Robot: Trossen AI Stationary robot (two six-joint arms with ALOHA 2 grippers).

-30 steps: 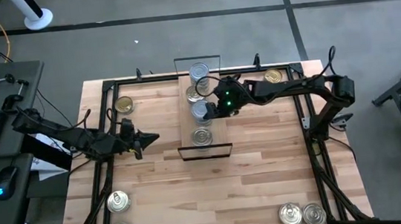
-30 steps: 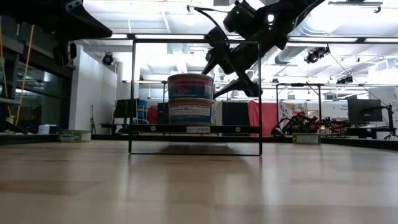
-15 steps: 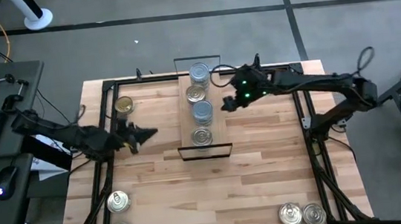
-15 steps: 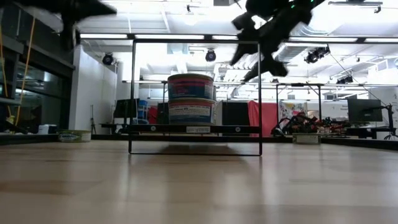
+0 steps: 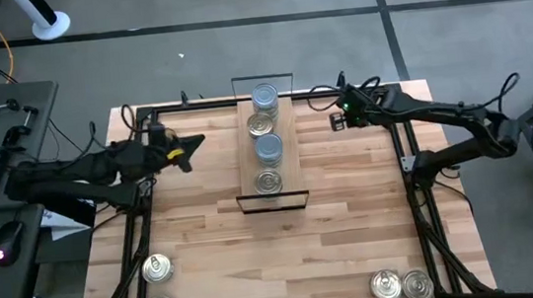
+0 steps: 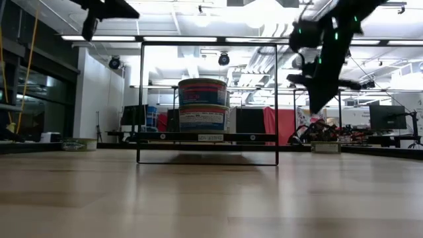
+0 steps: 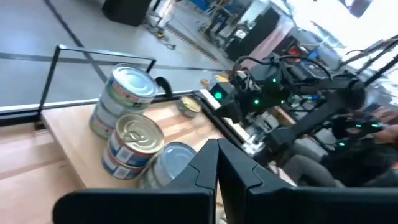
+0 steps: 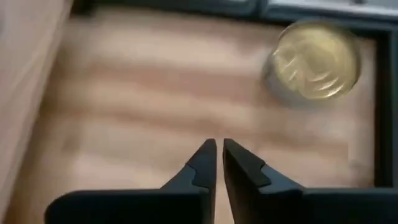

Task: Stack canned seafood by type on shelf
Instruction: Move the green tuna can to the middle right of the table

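Both arms have moved since a second ago. Back then the right gripper (image 5: pixel 336 122) was over the shelf (image 5: pixel 286 172) beside the tins with its fingers apart. Now it has pulled away toward the far right corner of the table (image 5: pixel 217 243), and its two dark fingers (image 8: pixel 205 163) are pressed almost together with nothing between them. A gold-topped tin (image 8: pixel 314 62) sits on the wood just ahead of it, near the black frame rail, and the gripper is not touching it.

The left gripper (image 5: pixel 190 143) has swung from the middle of the left side up toward the far left corner. Its fingers (image 7: pixel 205 171) are closed tight and it holds nothing. It hangs in the air above the table.

On the shelf, four groups of tins stand in a row down the plank: a silver-blue top (image 5: pixel 264 96) at the far end, then a gold top (image 5: pixel 260 125), then another silver-blue top (image 5: pixel 267 147), then a silver top (image 5: pixel 268 181) nearest the front. From table height I can see two tins stacked one on the other (image 6: pixel 202 104) on the plank.

More tins wait on the table: two at the near left corner (image 5: pixel 158 289) and two at the near right corner (image 5: pixel 401 285).
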